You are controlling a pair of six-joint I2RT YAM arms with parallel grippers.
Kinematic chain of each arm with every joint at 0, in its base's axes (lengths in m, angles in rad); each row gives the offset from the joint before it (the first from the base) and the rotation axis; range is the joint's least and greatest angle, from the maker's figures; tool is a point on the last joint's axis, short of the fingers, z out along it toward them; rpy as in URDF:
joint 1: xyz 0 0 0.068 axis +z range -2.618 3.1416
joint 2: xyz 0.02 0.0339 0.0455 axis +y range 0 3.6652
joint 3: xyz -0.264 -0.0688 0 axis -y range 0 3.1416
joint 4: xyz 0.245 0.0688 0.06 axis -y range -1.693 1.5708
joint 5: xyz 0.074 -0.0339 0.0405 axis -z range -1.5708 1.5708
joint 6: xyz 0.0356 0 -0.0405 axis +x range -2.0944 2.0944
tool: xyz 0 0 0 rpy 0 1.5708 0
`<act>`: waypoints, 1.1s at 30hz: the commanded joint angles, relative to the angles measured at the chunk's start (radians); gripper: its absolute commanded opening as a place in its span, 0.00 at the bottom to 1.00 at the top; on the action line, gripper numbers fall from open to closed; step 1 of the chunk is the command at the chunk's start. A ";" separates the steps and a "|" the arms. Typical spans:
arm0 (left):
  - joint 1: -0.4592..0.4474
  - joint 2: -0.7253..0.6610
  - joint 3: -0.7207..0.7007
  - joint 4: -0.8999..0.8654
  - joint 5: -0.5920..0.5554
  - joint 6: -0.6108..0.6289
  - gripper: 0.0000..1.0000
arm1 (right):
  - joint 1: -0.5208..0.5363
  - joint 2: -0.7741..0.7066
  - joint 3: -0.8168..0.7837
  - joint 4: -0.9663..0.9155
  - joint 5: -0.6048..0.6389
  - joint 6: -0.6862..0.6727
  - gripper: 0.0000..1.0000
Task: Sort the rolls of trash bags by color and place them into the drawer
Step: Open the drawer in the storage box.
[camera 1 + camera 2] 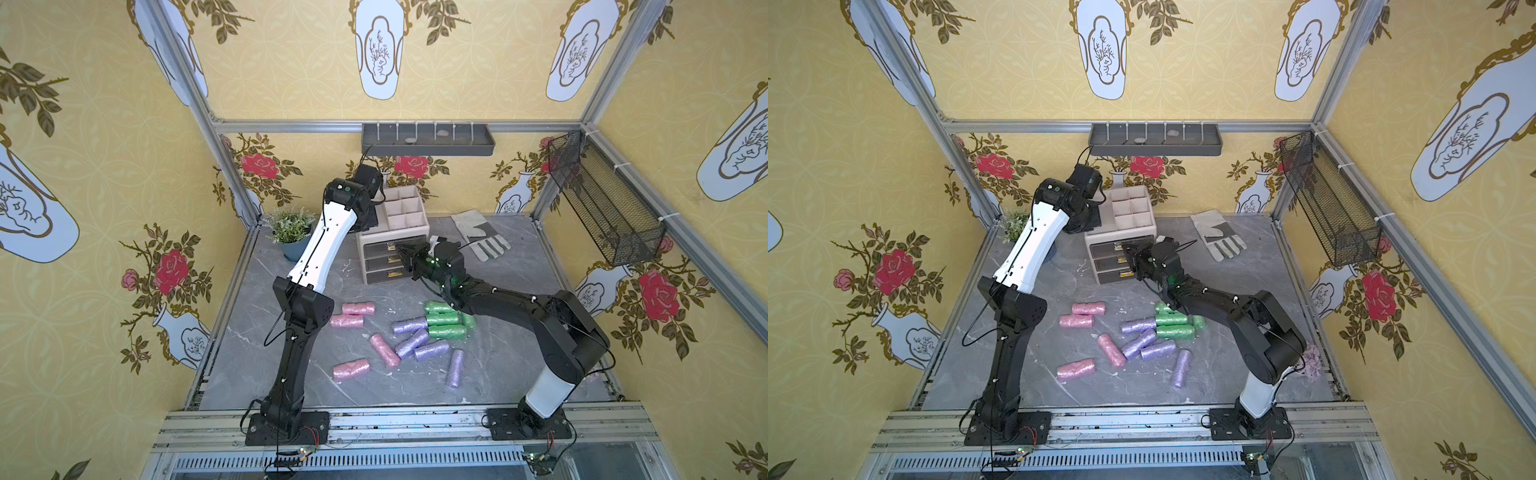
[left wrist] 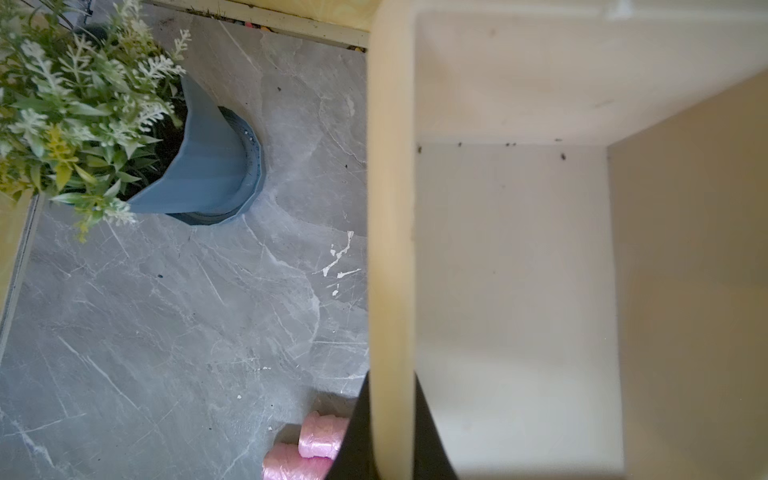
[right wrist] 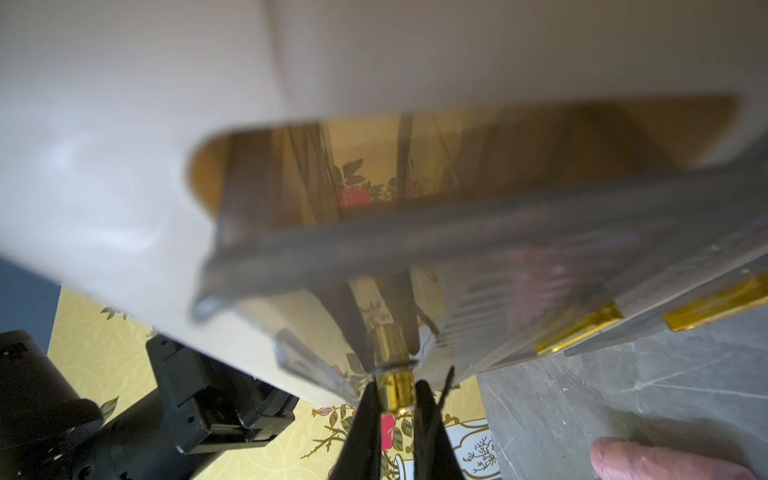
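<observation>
In both top views the beige chest (image 1: 409, 226) (image 1: 1133, 226) stood at the back of the worktop (image 1: 498, 365). The pink rolls (image 1: 358, 308), purple rolls (image 1: 409, 325) and green rolls (image 1: 442, 320) lay loose in front of it, well apart from either arm's fingers. The right fingers (image 1: 402, 252) met the top drawer (image 1: 380, 249).

In the left wrist view, the left fingers (image 2: 351, 440) were clenched on the chest's tray wall (image 2: 390, 249), one outside and one inside. Two pink rolls lay just beside the outer finger.

In the right wrist view, the right fingers (image 3: 363, 432) pinched the top drawer's gold handle (image 3: 397, 390) between them. The drawer stood partly out of its slot.
</observation>
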 commanded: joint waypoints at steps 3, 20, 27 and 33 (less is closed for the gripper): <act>-0.013 0.023 -0.005 -0.003 0.059 -0.028 0.00 | 0.032 -0.023 -0.013 -0.135 -0.156 -0.010 0.00; -0.012 0.015 -0.004 0.005 0.041 -0.033 0.00 | 0.056 -0.156 -0.135 -0.214 -0.151 -0.020 0.00; -0.012 0.017 -0.003 0.008 0.040 -0.033 0.00 | 0.063 -0.195 -0.177 -0.228 -0.168 -0.013 0.00; -0.012 0.020 0.001 0.011 0.039 -0.036 0.00 | 0.065 -0.234 -0.198 -0.259 -0.182 -0.023 0.00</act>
